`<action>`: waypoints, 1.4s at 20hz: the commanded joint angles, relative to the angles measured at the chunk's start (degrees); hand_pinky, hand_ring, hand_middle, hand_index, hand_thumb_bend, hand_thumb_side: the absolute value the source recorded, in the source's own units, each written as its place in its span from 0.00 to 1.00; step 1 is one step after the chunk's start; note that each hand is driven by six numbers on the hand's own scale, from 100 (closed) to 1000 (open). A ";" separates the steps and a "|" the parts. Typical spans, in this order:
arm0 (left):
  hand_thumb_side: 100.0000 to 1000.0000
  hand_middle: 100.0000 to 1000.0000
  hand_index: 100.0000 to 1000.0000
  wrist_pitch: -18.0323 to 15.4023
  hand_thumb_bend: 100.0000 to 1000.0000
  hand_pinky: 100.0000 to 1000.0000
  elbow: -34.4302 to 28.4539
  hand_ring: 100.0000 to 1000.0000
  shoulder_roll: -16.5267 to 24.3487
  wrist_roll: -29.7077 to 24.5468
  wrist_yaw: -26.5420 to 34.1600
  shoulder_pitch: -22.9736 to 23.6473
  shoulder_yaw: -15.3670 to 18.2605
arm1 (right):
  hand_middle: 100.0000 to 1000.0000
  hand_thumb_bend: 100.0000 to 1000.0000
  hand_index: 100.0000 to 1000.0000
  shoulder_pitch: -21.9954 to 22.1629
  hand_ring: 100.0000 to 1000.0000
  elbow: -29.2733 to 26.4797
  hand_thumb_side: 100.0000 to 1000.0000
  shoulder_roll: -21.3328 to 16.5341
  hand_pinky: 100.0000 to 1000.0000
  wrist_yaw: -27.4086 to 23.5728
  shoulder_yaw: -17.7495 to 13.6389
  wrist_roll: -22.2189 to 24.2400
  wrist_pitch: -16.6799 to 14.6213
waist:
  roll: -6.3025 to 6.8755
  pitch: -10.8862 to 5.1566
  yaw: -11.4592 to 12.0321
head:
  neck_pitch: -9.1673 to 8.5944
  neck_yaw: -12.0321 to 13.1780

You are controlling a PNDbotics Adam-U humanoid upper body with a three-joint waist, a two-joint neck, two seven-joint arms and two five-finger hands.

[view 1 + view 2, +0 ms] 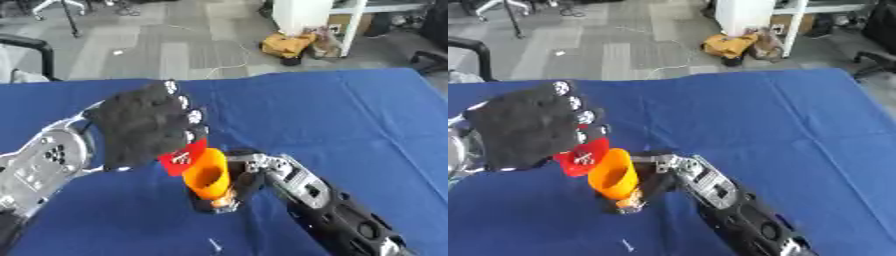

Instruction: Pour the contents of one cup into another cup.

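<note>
Left hand (144, 125) comes in from the left edge, raised off the blue table (350, 125), back of hand toward the camera, fingers curled round a red cup (184, 158). Only the cup's mouth end pokes out below the fingers, tipped over so it points down and right. Its rim looks to sit right at the mouth of the orange cup (208, 176), touching or nearly so; cannot tell which. Small silvery pieces visible in the red cup.

Just right of and below the left hand, the orange cup is held upright above the table, mouth open toward the red one. Right hand (249, 172) reaches in from the lower right, fingers wrapped round the orange cup's lower half and base, steadying it.

Handling guess: both cups look like thin light plastic, smooth, likely to flex if squeezed and easy to knock over. Best held mid-body for tipping and low near the base for steadying, as now.

Room: open cloth beyond and right of both hands, nothing on it. A small pale speck (213, 245) lies on the cloth below the hands. Far table edge is well away from the cups; floor clutter beyond it is no concern.
</note>
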 commanded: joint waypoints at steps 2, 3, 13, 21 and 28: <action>0.00 0.22 0.66 0.04 0.48 0.23 -0.03 0.24 0.42 0.55 -0.58 -0.79 0.59 | 0.19 0.01 0.40 -0.67 0.49 -0.54 0.00 -0.28 0.24 -0.33 -0.58 0.17 0.01 | 0.09 -0.71 -0.09 | -0.11 -0.01; 0.00 0.22 0.66 0.04 0.48 0.23 -0.02 0.24 0.41 0.61 -0.66 -0.79 0.59 | 0.19 0.01 0.40 -0.66 0.49 -0.53 0.00 -0.28 0.24 -0.33 -0.58 0.18 0.02 | 0.10 -0.72 -0.09 | -0.12 -0.02; 0.00 0.22 0.66 -0.17 0.48 0.23 0.02 0.24 0.44 0.76 -1.17 -0.93 0.59 | 0.19 0.01 0.40 -0.66 0.49 -0.48 0.00 -0.28 0.24 -0.37 -0.57 0.31 0.01 | 0.18 -0.82 -0.17 | -0.21 -0.06; 0.00 0.22 0.66 0.02 0.49 0.24 -1.49 0.24 1.32 0.73 -1.48 -1.45 1.48 | 0.19 0.01 0.40 -0.55 0.49 -0.38 0.00 -0.32 0.24 -0.35 -0.66 0.30 0.02 | 0.30 -0.91 -0.11 | -0.18 -0.15; 0.00 0.22 0.66 -0.41 0.48 0.24 -2.11 0.24 1.22 -0.29 -1.13 -1.39 1.29 | 0.19 0.01 0.39 -0.51 0.49 -0.35 0.00 -0.24 0.24 -0.30 -0.70 0.37 0.05 | 0.28 -0.83 -0.13 | -0.14 -0.20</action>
